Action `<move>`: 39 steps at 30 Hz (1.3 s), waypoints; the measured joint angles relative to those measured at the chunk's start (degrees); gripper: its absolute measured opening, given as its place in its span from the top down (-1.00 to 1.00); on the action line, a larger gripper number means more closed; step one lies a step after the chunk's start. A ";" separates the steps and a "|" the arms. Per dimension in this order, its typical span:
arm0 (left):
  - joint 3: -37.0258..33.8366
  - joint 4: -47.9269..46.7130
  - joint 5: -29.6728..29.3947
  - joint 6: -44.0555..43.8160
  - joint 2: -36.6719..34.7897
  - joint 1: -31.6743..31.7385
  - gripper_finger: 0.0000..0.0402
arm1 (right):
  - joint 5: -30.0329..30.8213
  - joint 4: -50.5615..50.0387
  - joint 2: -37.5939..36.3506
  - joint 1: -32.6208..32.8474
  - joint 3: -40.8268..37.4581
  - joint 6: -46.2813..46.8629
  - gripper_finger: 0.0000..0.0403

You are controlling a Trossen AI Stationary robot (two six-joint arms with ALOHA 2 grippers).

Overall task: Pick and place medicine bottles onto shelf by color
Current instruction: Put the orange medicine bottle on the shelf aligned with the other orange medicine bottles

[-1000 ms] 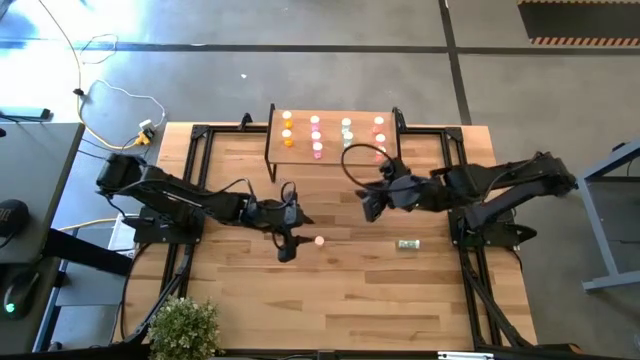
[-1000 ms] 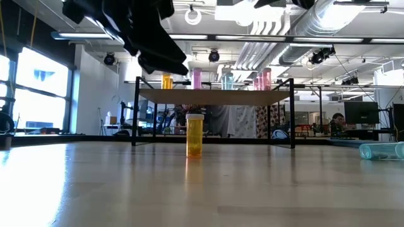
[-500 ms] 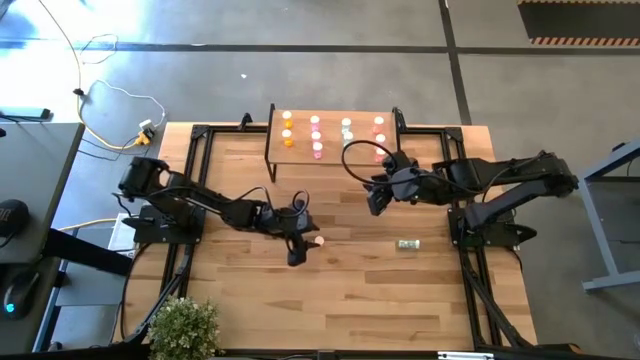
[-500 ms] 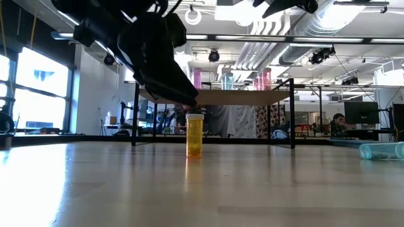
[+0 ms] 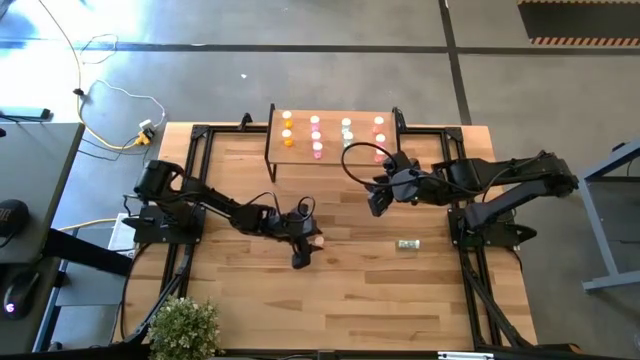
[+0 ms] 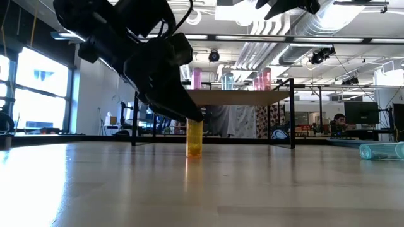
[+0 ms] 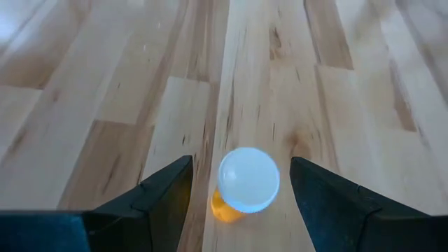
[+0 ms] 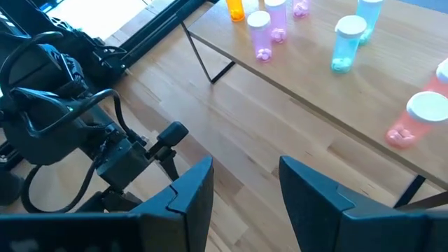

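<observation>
The left hand (image 5: 312, 240) is low over the slatted light-wood counter (image 5: 340, 300), its two dark fingers (image 7: 164, 199) spread wide on either side of a small orange cylindrical medicine bottle with a pale cap (image 7: 246, 183). From the left wrist view there is open wood showing between each finger and the bottle, so no contact on either side. The bottle stands upright on the counter, roughly mid-counter, well clear of every edge (bare planks all round it in the high view).

The low view shows the dark hand tilted down across the bottle's top, the orange body (image 6: 194, 140) visible below it.

The right hand (image 5: 378, 200) hangs above the counter just in front of the low light-wood shelf on thin black legs (image 5: 330, 152), fingers (image 8: 190, 192) partly apart with nothing between them. On the shelf board, upright bottles stand in rows: orange (image 5: 288, 130), pink (image 5: 316, 135), teal (image 5: 347, 128) and red-pink (image 5: 380, 130), with bare board left along the shelf's front edge.

One more teal bottle (image 5: 407, 244) lies on its side on the counter, off toward the right arm's base, well apart from both hands. A green potted plant (image 5: 185, 325) sits at the near left corner.
</observation>
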 joint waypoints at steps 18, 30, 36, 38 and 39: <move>-0.06 1.23 -0.57 -1.25 1.57 0.00 0.19 | 0.00 -1.47 0.00 0.02 0.00 0.02 0.24; -0.06 1.95 0.47 -2.70 1.37 0.02 0.39 | 0.00 -1.80 0.00 0.02 0.00 0.00 0.24; -0.11 0.67 0.50 -2.83 -0.70 0.29 0.38 | 0.00 -2.22 0.00 0.02 0.00 0.00 0.24; 0.00 -0.05 0.49 -2.91 -1.96 0.67 0.39 | -0.01 -2.36 0.00 0.02 0.00 -0.17 0.24; -0.07 -1.51 0.50 -2.91 -3.00 0.95 0.39 | 0.00 -2.42 0.00 0.02 0.00 -0.30 0.24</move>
